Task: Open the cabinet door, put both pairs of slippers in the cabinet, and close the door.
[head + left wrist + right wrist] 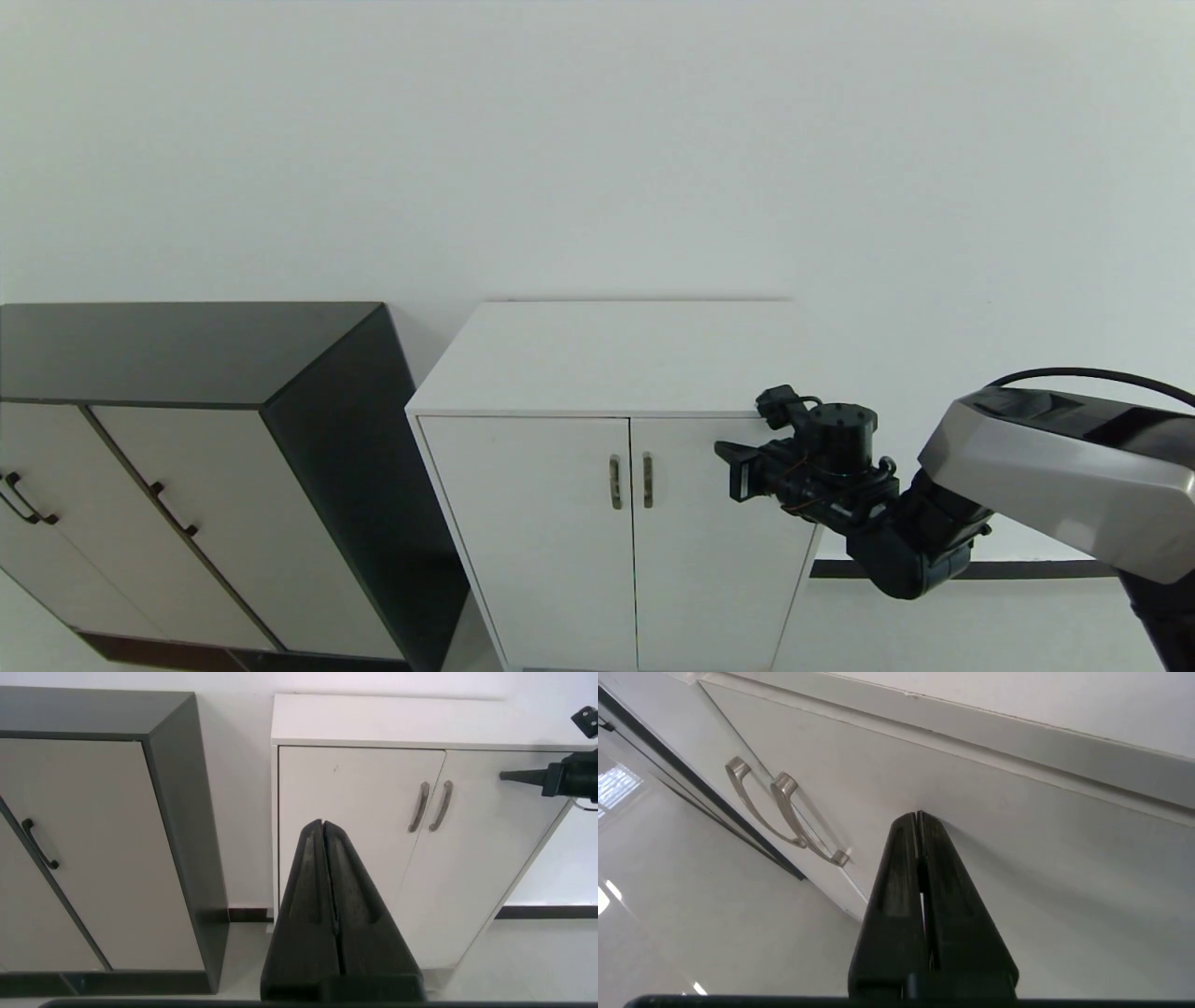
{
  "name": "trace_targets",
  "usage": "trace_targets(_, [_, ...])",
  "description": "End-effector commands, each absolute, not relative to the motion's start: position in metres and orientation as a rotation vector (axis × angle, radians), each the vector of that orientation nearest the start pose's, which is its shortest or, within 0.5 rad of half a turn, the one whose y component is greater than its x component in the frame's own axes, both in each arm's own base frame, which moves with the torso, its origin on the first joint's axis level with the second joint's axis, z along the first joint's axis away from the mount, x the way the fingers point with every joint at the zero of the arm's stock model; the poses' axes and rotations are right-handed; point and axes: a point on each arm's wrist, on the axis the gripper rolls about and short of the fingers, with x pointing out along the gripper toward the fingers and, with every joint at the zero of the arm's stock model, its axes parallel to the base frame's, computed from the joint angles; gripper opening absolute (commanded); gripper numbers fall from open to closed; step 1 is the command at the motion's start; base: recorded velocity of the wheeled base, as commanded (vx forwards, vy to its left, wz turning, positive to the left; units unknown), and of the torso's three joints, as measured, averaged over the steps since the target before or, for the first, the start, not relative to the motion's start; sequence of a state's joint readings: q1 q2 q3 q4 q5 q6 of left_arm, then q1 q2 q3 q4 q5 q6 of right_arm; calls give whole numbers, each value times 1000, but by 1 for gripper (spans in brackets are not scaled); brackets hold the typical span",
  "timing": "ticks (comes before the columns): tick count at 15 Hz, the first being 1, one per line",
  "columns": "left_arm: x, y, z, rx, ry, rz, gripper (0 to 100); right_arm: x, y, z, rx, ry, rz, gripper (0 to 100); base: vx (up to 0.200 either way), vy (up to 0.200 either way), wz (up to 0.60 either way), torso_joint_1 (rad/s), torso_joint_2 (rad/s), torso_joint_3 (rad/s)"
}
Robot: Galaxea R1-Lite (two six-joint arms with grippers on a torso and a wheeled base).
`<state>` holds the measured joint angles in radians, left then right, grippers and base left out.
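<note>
The white cabinet stands against the wall with both doors shut. Its two metal handles sit side by side at the middle seam. My right gripper is shut and empty, held in front of the upper part of the right door, to the right of that door's handle. In the right wrist view the right gripper has its tips close to the door face, beside the handles. My left gripper is shut and empty, back from the white cabinet, in front of its left door.
A dark cabinet with beige doors and black handles stands just left of the white one, with a narrow gap between them. A white wall rises behind both. Pale floor lies to the right of the white cabinet.
</note>
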<state>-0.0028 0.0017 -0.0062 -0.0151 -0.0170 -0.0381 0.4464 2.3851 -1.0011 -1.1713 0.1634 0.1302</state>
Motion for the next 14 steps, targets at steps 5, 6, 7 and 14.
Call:
trace_targets(5, [-23, 0, 79, -38, -20, -20, 0, 385, 186, 24, 98, 251, 589, 0, 0, 0, 0, 0, 0, 0])
trace_targets(6, [-23, 0, 79, -38, -18, -20, 0, 386, 185, 23, 98, 252, 585, 0, 0, 0, 0, 0, 0, 0])
trace_targets(7, [-23, 0, 79, -38, -20, -20, 0, 386, 185, 23, 98, 252, 585, 0, 0, 0, 0, 0, 0, 0])
trace_targets(14, [-23, 0, 79, -38, -18, -20, 0, 382, 186, 27, 99, 251, 590, 0, 0, 0, 0, 0, 0, 0])
